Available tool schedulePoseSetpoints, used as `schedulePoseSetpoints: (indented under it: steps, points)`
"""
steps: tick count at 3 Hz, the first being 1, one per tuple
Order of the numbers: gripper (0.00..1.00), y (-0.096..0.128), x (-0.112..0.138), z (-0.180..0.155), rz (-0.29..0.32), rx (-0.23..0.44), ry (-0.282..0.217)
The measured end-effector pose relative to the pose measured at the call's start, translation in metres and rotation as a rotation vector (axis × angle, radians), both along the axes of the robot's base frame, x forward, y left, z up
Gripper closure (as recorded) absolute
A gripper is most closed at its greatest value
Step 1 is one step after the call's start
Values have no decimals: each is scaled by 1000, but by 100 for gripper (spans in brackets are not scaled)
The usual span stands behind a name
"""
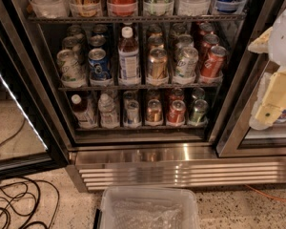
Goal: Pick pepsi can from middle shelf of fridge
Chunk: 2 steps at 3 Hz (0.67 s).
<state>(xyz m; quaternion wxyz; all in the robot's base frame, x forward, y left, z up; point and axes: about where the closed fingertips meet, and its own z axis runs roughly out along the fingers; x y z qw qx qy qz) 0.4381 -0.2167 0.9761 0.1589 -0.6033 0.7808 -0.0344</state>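
The pepsi can (99, 62) stands at the front of the middle shelf (133, 86), second lane from the left, just beside a white-capped bottle (128, 56). The fridge (148, 156) is open. The gripper (276, 97) hangs well to the right, by the door frame; it is wide open.

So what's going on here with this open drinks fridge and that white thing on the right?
A robot is after the blue aluminium Pepsi can, standing at the front of the dark wire middle shelf in the tall stainless-steel fridge. Its white-and-cream claw hangs at the right edge, outside the fridge and well away from the can, which sits untouched.
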Motion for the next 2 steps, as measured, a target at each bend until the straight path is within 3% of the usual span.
schedulePoseSetpoints:
  steps: [1,2]
  points:
    - [0,0,0,0,0,0,0]
    - [0,14,-8,-9,43,22,2]
